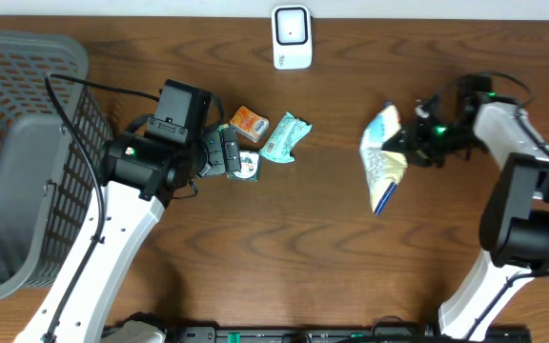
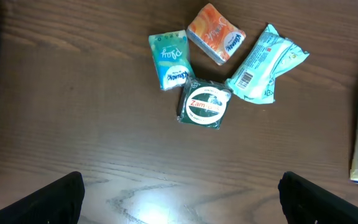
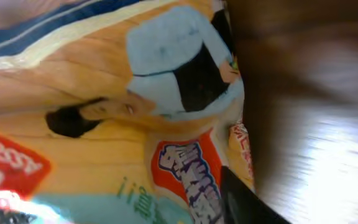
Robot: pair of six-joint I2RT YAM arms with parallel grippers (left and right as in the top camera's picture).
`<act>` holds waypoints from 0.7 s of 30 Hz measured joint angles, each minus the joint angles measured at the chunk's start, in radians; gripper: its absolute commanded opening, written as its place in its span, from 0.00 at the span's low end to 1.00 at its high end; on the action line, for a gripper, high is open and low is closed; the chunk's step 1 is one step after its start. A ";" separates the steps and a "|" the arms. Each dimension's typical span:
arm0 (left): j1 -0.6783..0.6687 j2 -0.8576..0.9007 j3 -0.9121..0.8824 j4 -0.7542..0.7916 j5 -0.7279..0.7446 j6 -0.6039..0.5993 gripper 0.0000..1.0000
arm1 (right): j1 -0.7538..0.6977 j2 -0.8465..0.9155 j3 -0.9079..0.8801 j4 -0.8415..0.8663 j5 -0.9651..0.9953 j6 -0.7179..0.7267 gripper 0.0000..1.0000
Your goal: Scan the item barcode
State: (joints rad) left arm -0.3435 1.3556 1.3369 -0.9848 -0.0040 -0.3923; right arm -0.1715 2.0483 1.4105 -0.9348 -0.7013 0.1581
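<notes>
**Snack bag at the right end effector; left end effector spread over small packs**

Overhead: the snack bag (image 1: 382,157) is right of centre, below and right of the white scanner (image 1: 292,36). The right end effector (image 1: 411,143) is at the bag's right edge. I cannot tell whether it pinches the bag.

Left wrist: the left end effector (image 2: 179,183) is spread wide above the counter (image 2: 73,112). On the counter lie a small dark-green pack with a round white label, two tissue packs (image 2: 168,59) and a teal packet (image 2: 263,65) showing a barcode.

Right wrist: the bag's printed face fills the left two thirds of the frame, with one dark finger (image 3: 244,199) at the bottom.
</notes>
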 measured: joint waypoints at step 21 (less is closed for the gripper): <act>0.000 0.000 0.000 0.000 0.000 0.000 0.98 | 0.161 -0.014 0.263 -0.243 0.220 -0.119 0.53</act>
State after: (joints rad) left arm -0.3435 1.3556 1.3369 -0.9848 -0.0040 -0.3923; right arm -0.0105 2.0338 1.6737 -1.1774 -0.4816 0.0391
